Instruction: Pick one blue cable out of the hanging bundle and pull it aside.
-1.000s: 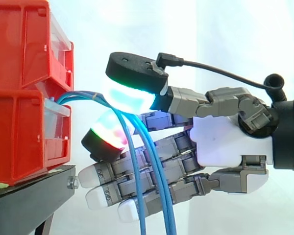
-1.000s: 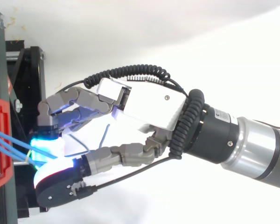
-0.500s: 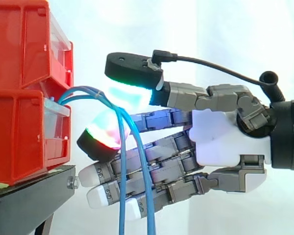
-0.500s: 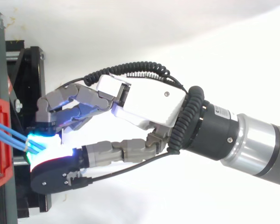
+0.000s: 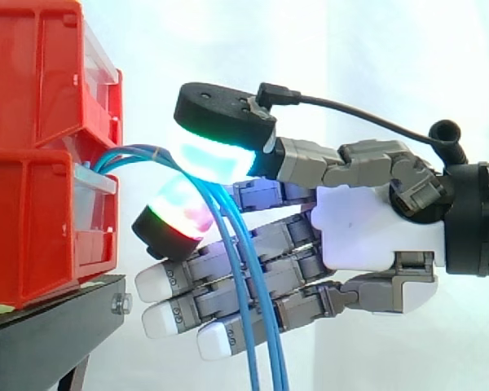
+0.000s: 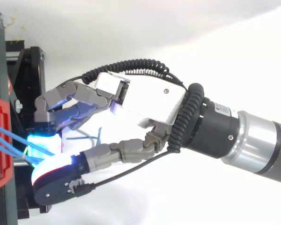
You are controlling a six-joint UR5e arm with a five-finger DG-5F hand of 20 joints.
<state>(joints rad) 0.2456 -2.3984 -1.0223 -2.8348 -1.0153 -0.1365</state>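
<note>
Hand [image 5: 367,232] closed on blue cables [image 5: 246,326]: pinches them between upper cyan-green pad [image 5: 216,155] and lower red-green pad [image 5: 179,213], holds other fingers straight underneath. Cables leaving red bins [image 5: 33,228] just beyond the fingertips, arching through the pinch, then hanging down in front of the straight fingers. Under the bins, below the fingertips, black stand [image 5: 41,334]. Behind the hand, silver-and-black arm [image 6: 243,140].

The side camera sits level and close, facing across toward stacked red plastic bins [image 5: 41,147] at its left edge. The top camera looks down from nearby. The 2 views share the white-and-grey robot hand [image 5: 375,236], thin blue cables [image 5: 134,153] and bin fronts.
</note>
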